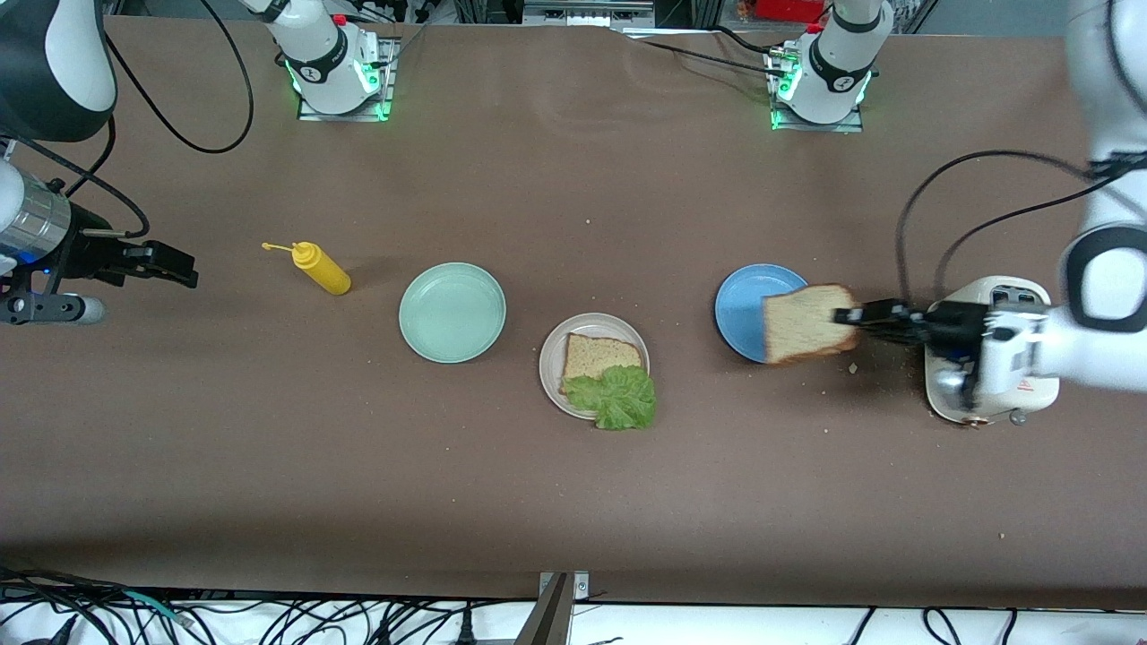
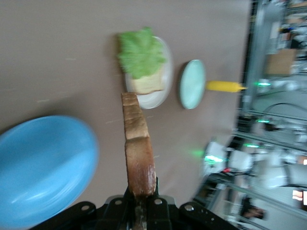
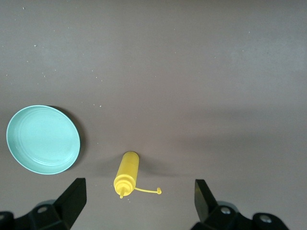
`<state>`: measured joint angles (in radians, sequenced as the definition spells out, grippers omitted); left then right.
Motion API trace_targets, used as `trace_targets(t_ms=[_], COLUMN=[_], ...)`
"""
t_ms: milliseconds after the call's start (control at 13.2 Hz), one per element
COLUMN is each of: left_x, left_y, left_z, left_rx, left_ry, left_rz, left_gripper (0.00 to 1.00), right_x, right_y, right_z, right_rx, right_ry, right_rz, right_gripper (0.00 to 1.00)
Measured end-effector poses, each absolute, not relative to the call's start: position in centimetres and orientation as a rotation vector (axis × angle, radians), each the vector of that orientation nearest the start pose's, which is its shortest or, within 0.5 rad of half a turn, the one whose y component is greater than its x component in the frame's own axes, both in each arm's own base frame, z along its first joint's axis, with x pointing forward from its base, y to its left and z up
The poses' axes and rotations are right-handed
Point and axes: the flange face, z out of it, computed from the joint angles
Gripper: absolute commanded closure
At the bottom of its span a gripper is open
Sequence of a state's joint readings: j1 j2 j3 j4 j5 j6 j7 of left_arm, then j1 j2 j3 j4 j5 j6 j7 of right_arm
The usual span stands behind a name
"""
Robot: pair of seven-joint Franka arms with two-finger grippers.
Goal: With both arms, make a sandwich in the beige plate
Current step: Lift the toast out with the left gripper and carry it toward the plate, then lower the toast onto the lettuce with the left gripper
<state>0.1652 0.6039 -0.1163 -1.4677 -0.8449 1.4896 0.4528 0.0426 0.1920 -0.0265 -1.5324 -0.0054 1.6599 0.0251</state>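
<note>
the brown table (image 1: 573,502) runs wide and bare along its camera-side edge, with broad open surface between the right arm's end and the plates.

the left arm (image 1: 1107,296) reaches in from its end of the table, above a white toaster (image 1: 1030,291). the left gripper (image 1: 853,315) is pinched on one crust edge of a bread slice (image 1: 806,324), which sticks out from the jaws in the air, partly over the blue plate (image 1: 739,309) and partly over bare table beside that plate's rim. in the left wrist view the slice (image 2: 136,143) stands edge-on straight out from the jaws, with the blue plate (image 2: 43,167) off to one side of them and the beige plate (image 2: 163,72) ahead of them; the slice's far end reaches up to the beige plate's rim in this view.

the right arm (image 1: 45,63) waits at its own end of the table. the right gripper (image 1: 184,267) hangs with its fingers (image 3: 72,199) spread wide and nothing between them; the yellow mustard bottle (image 3: 127,173) lies on its side roughly between and ahead of the jaws, and the mint green plate (image 3: 43,139) sits past one finger, apart from the bottle.

the beige plate (image 1: 551,363) sits between the mint green plate (image 1: 452,312) and the blue one, apart from both. on it lies a second bread slice (image 1: 600,354) with a lettuce leaf (image 1: 623,399) over its camera-side part, the leaf overhanging the rim. crumbs (image 1: 851,367) dot the table under the left gripper, beside the toaster.
</note>
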Motion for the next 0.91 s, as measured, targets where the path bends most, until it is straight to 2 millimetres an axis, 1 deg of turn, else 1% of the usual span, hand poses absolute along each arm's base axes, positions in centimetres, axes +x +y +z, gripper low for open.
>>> trace_targets(t_ms=[76, 151, 303, 379, 530, 681, 833, 909], left_x=[66.3, 66.4, 66.6, 66.6, 66.4, 66.7, 66.9, 66.8], left_y=[-6.4, -8.7, -12.4, -13.6, -14.9, -16.5, -19.8, -21.6], left_z=[32.0, 30.7, 29.5, 28.8, 27.8, 27.5, 26.9, 26.3], left_rx=[2.028, 1.985, 1.930, 1.905, 1.884, 1.895, 1.907, 1.894], left_ry=[-0.165, -0.097, 0.050, 0.103, 0.128, 0.143, 0.162, 0.166], left_rz=[-0.391, -0.445, -0.540, -0.577, -0.607, -0.580, -0.524, -0.493], left_gripper=[1.00, 1.00, 1.00, 1.00, 1.00, 1.00, 1.00, 1.00], right_x=[61.4, 61.4, 61.4, 61.4, 61.4, 61.4, 61.4, 61.4], right_y=[1.1, 1.1, 1.1, 1.1, 1.1, 1.1, 1.1, 1.1], right_z=[53.8, 53.8, 53.8, 53.8, 53.8, 53.8, 53.8, 53.8], right_rx=[-3.152, -3.152, -3.152, -3.152, -3.152, -3.152, -3.152, -3.152], right_ry=[0.012, 0.013, 0.013, 0.013, 0.013, 0.013, 0.013, 0.013], right_rz=[0.101, 0.101, 0.101, 0.102, 0.101, 0.102, 0.102, 0.102], right_gripper=[0.00, 0.00, 0.00, 0.00, 0.00, 0.00, 0.00, 0.00])
